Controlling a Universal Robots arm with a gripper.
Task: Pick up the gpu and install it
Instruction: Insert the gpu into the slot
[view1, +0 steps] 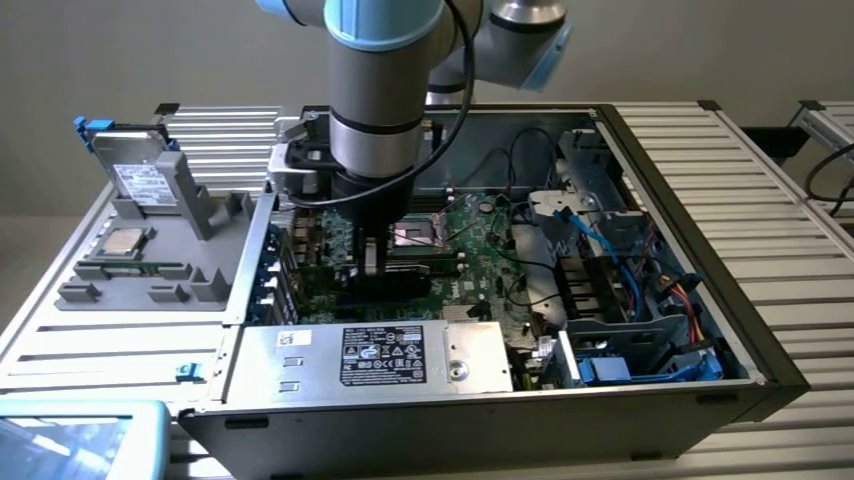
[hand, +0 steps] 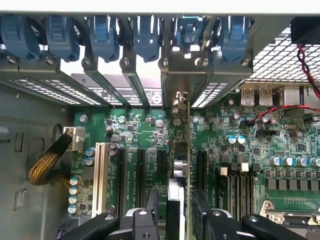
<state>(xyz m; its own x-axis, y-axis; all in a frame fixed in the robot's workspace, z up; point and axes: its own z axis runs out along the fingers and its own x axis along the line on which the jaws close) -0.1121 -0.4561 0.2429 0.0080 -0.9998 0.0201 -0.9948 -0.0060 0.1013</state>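
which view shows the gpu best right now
The wrist view: the gpu stands edge-on in a motherboard slot between the fingers, its bracket at the rear slots. In the exterior view the arm hides part of it.

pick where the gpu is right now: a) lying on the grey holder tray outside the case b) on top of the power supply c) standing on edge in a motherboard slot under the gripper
c: in the wrist view the gpu stands edge-on in a slot on the motherboard, running up to the rear bracket row, with the gripper astride it.
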